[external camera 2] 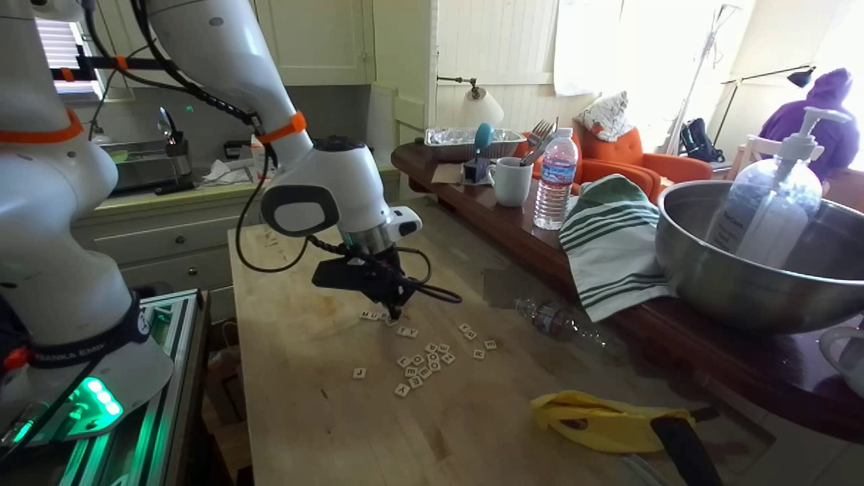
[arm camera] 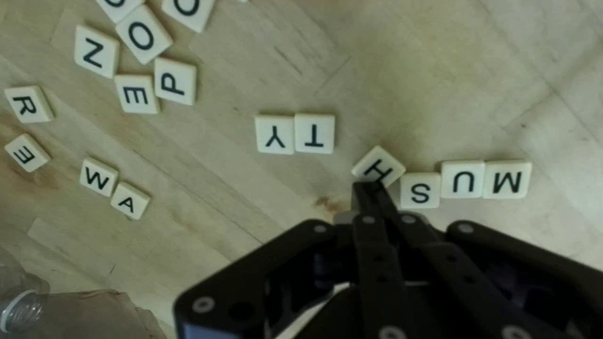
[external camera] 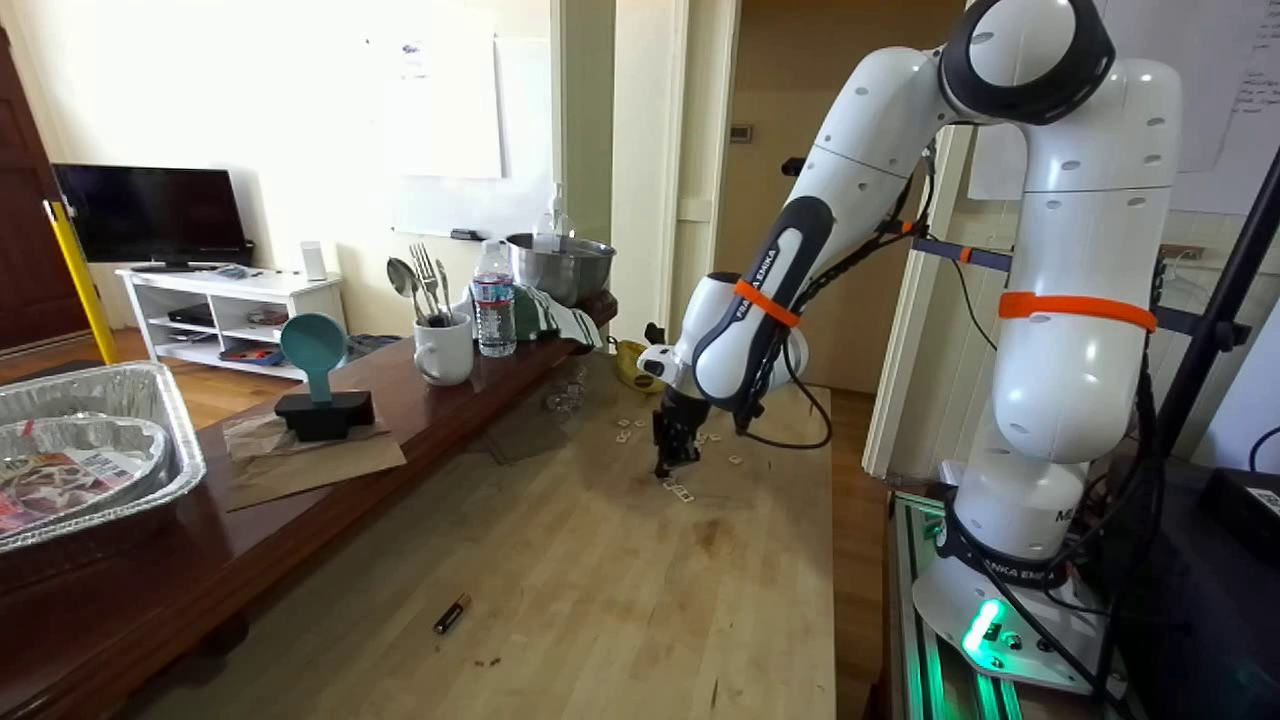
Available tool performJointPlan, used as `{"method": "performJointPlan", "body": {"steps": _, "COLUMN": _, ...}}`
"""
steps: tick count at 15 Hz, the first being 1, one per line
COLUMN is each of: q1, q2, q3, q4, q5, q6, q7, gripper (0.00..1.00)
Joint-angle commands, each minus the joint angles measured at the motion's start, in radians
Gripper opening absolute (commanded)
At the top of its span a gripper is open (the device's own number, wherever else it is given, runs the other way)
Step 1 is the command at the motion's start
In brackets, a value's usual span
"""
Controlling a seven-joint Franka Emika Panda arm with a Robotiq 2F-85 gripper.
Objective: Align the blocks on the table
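Observation:
The blocks are small cream letter tiles on the pale wooden table (external camera: pixel 600 600). In the wrist view the M tile (arm camera: pixel 507 180) and U tile (arm camera: pixel 463 180) sit side by side; the S tile (arm camera: pixel 420 190) beside them is slightly offset. The H tile (arm camera: pixel 377 162) is turned diagonally at the S tile's corner. The Y tile (arm camera: pixel 275 136) and T tile (arm camera: pixel 314 133) form a pair nearby. My gripper (arm camera: pixel 369 184) is shut, its fingertips together over the H tile's lower edge, hiding part of it; whether they touch it I cannot tell. It also shows in both exterior views (external camera: pixel 663 470) (external camera 2: pixel 395 314).
Several other tiles lie scattered, including a J tile (external camera 2: pixel 359 372). A battery (external camera: pixel 452 613), a clear plastic bottle (external camera 2: pixel 557 320) and a yellow item (external camera 2: pixel 601 425) lie on the table. A raised dark counter (external camera: pixel 270 520) with a mug (external camera: pixel 443 350) and steel bowl (external camera 2: pixel 763 290) runs alongside.

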Motion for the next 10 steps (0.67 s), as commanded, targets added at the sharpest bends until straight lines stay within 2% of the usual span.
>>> {"method": "performJointPlan", "body": {"steps": 1, "q1": -0.014, "q2": 0.100, "q3": 0.018, "q4": 0.020, "q5": -0.003, "q6": 0.027, "q7": -0.064, "gripper": 0.00}}
{"method": "performJointPlan", "body": {"steps": 10, "q1": -0.025, "q2": 0.085, "q3": 0.054, "q4": 0.008, "q5": 0.010, "q6": -0.012, "q7": -0.192, "gripper": 0.00}}
